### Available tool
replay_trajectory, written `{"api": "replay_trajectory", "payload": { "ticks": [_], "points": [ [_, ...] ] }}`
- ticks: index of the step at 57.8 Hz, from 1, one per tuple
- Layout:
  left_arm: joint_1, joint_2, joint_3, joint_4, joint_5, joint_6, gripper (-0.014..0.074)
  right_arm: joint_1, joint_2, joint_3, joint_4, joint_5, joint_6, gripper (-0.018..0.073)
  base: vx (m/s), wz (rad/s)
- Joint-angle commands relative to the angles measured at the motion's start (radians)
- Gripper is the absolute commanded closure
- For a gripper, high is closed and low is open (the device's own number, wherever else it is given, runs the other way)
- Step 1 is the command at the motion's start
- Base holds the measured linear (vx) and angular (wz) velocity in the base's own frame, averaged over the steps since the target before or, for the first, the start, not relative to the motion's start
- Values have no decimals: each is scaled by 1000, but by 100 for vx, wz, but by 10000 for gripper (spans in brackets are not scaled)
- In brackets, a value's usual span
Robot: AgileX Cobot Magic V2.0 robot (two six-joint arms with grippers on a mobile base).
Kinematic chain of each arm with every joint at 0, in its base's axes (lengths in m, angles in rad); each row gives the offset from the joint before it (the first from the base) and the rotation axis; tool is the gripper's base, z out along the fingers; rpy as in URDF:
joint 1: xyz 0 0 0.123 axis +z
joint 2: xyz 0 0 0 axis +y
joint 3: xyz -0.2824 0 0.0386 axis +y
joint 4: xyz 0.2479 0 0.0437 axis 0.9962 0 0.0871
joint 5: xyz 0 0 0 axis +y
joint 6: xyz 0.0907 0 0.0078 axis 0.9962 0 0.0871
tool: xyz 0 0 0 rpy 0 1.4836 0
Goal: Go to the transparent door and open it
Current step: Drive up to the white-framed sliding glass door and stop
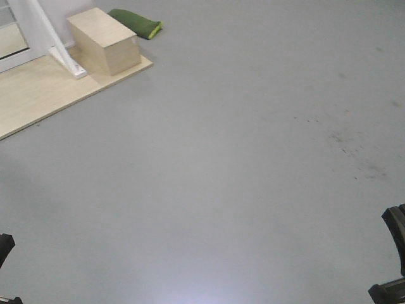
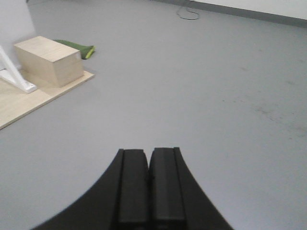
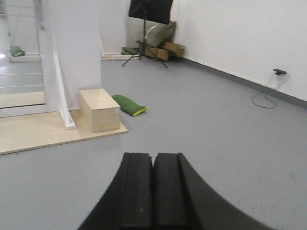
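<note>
A white-framed glass panel with thin horizontal bars (image 3: 21,81) stands at the far left of the right wrist view, on a low wooden platform (image 3: 53,134). Its bottom corner shows at the top left of the front view (image 1: 11,31). I cannot make out a handle, so I cannot tell if this is the transparent door. A white post with a slanted brace (image 3: 60,91) stands beside it. My left gripper (image 2: 148,151) is shut and empty above the grey floor. My right gripper (image 3: 153,155) is shut and empty too. Both are far from the panel.
A pale wooden box (image 1: 104,41) sits on the platform's right end (image 1: 38,95). A green cushion (image 1: 136,22) lies on the floor behind it. Far back stand a tripod with a black panel (image 3: 146,28) and bags. A cable (image 3: 264,100) lies by the right wall.
</note>
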Motion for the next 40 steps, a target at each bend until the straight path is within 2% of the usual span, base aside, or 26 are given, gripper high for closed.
{"api": "replay_trajectory", "payload": {
  "ticks": [1, 18, 40],
  "points": [
    [2, -13, 15, -15, -71, -1, 603, 1, -16, 4, -2, -83, -10, 568, 50, 73],
    [2, -13, 15, -15, -71, -1, 603, 1, -16, 4, -2, -83, -10, 568, 50, 63],
    [2, -13, 15, -15, -71, -1, 603, 1, -16, 4, -2, -83, -10, 568, 49, 41]
  ]
}}
